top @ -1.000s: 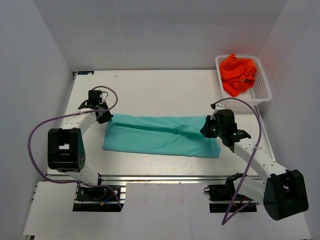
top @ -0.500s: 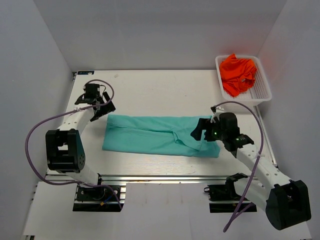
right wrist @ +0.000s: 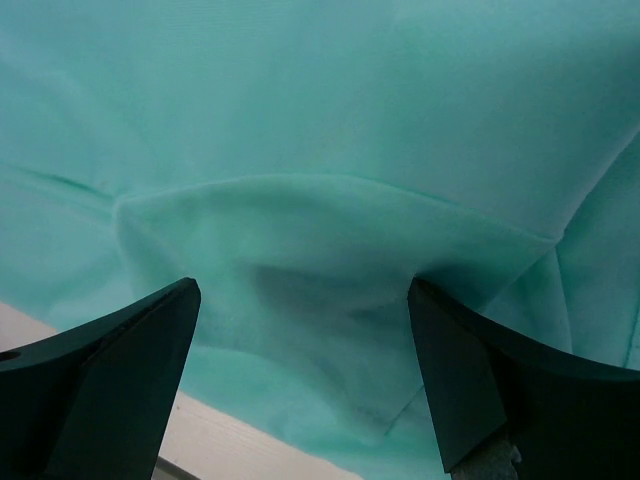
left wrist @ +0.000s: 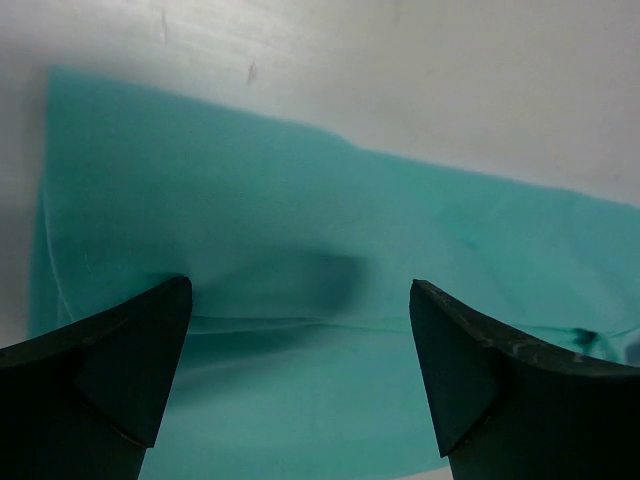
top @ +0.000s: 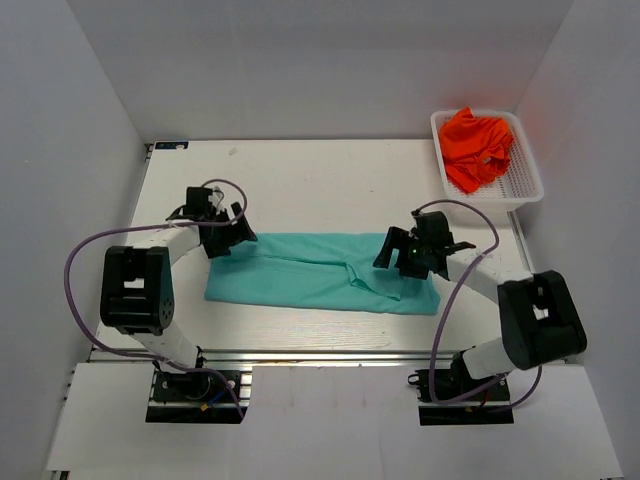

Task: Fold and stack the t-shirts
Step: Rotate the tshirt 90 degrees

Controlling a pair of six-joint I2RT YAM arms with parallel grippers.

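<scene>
From the top camera, the teal t-shirt (top: 300, 275) lies flat at the middle of the table (top: 300, 180), folded into a long band that runs left to right. A fold line runs along its length nearer the far edge, and a small ridge of puckered cloth sits right of centre. The orange-red t-shirt (top: 478, 142) is crumpled in a heap inside the white basket (top: 531, 172) at the table's far right corner, well apart from the teal one. The left gripper (top: 232, 238) is at the band's far left corner and the right gripper (top: 392, 252) at its right end; both show spread jaws.

In the left wrist view, the left gripper (left wrist: 300, 290) has its two dark fingers (left wrist: 110, 370) wide apart with nothing between them. The teal t-shirt (left wrist: 300, 210) spreads smooth beneath, with one long fold edge and its shadow crossing between the tips. Bare table (left wrist: 420, 70) shows beyond the far hem.

In the right wrist view, the right gripper (right wrist: 303, 290) is likewise fully spread and grips nothing. The teal t-shirt (right wrist: 300, 90) nearly fills the frame, a soft raised fold arching between the fingers (right wrist: 110, 380). A sliver of table (right wrist: 200, 445) shows at the lower left.
</scene>
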